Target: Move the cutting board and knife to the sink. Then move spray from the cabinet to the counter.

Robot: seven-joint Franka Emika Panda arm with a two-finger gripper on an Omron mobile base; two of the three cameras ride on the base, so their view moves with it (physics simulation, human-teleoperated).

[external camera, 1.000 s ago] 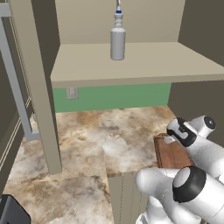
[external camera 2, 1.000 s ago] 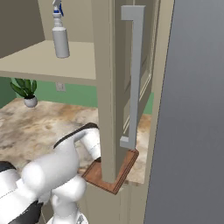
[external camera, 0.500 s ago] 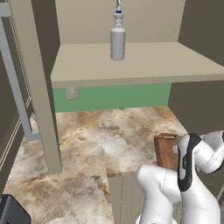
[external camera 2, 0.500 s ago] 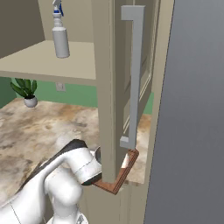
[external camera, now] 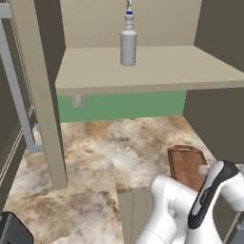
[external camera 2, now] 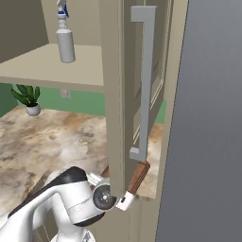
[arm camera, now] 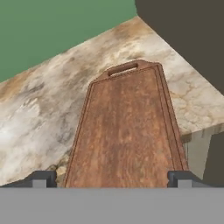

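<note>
Swinging down from where it hung a second ago, the arm now holds the claw [arm camera: 112,177] clear above the cutting board [arm camera: 127,127], which puts the first pickup within reach. The marbled counter [external camera: 95,152] spreads beyond and to both sides of the claw, and the board lies flat straight ahead, handle end farthest away. The spray [external camera: 127,40] stands well above and beyond on the cabinet [external camera: 143,64] shelf, unmoved; fingertips [arm camera: 41,178] stand wide apart, holding nothing.
</note>
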